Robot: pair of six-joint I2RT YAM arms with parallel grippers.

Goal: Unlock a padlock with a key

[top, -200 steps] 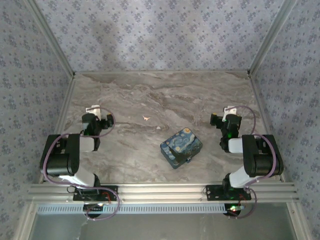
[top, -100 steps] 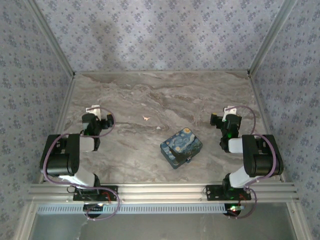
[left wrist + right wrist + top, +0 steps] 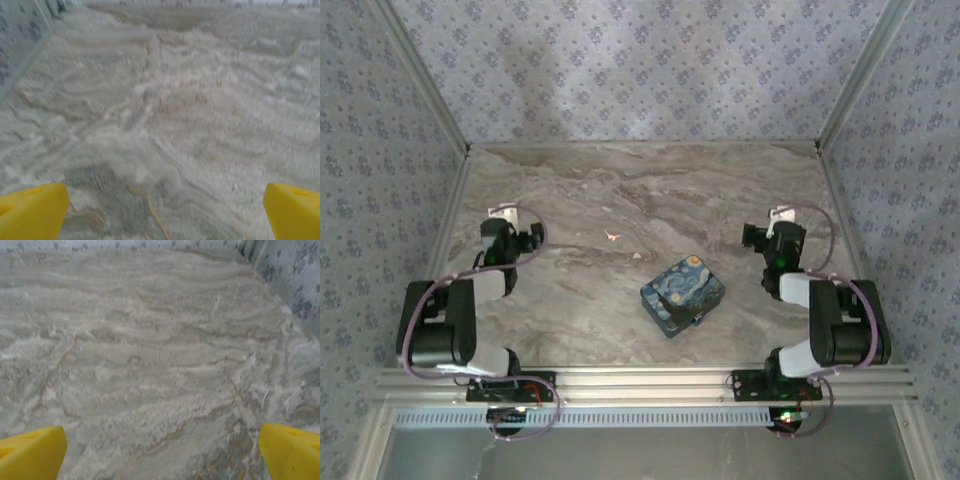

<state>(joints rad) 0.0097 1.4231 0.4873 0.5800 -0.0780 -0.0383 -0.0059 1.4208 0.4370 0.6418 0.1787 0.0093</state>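
Note:
The key is a tiny pale sliver lying on the marble table, left of centre. A small dark speck just right of and nearer than it looks like the padlock, too small to make out in detail. My left gripper hovers at the table's left side, well left of the key. In the left wrist view, the left gripper is open, with yellow fingertips wide apart over bare marble. My right gripper is at the right side. The right gripper is open too, with nothing between its fingertips.
A blue box painted with a night sky lies near the table's front centre, between the two arms. Patterned walls close the table on the left, back and right. An aluminium rail runs along the near edge.
Both arms have shifted slightly; the left gripper has risen a little, and the right one has edged up as well. Key, padlock and box stay put.

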